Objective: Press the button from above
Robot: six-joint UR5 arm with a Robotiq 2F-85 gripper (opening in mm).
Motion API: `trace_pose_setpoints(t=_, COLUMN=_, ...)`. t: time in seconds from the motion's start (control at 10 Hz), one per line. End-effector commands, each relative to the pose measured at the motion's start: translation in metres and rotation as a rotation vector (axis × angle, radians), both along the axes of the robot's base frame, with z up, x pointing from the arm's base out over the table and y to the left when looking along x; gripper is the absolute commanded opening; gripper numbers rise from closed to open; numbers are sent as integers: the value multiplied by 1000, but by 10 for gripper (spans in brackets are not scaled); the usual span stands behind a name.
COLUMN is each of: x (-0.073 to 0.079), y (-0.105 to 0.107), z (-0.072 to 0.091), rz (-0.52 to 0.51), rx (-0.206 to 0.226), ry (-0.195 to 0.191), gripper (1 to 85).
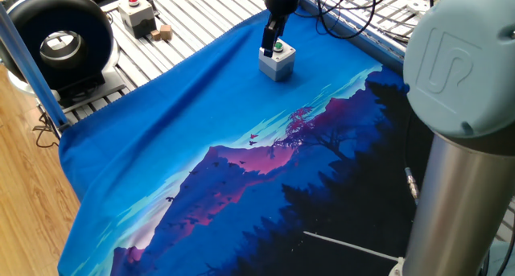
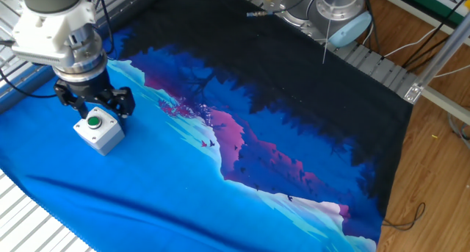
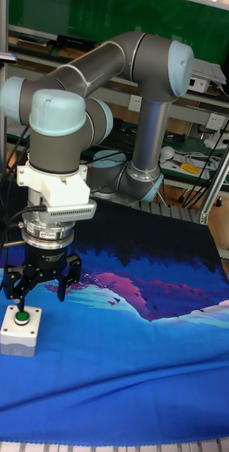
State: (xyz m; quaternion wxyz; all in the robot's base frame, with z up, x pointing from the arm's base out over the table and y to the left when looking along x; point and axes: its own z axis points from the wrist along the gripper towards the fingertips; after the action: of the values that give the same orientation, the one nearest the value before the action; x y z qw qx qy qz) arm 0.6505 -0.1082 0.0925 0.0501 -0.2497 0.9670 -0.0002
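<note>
The green button [image 1: 278, 46] with its silver ring caps a small light-grey box [image 1: 277, 63] on the far part of the blue cloth [image 1: 201, 131]. My gripper [image 3: 37, 293] hangs just above and slightly behind the button [image 3: 20, 316], with its black fingers [image 3: 61, 286] spread apart and nothing between them. In the other fixed view the gripper [image 2: 94, 109] straddles the back edge of the box [image 2: 101, 134], close over the button [image 2: 94, 121]. I cannot tell if a finger touches the button.
A grey box with a red button [image 1: 137, 13], wood blocks [image 1: 161, 33] and a black round device [image 1: 56, 39] sit on the slatted table beyond the cloth. The arm's base [image 2: 341, 13] stands at the cloth's dark end.
</note>
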Motion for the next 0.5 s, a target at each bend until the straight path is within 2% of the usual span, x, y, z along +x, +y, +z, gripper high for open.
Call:
trace_pose_setpoints(t=0.0, x=3, y=3, z=-2, rz=-5, rx=6, ry=1, gripper=747)
trace_pose_setpoints(t=0.2, x=9, y=4, z=-6, rz=-5, rx=3, ry=-4, gripper=740)
trace_pose_setpoints(t=0.4, x=8, y=4, z=-10, rz=-2, rx=7, ry=-6, gripper=740)
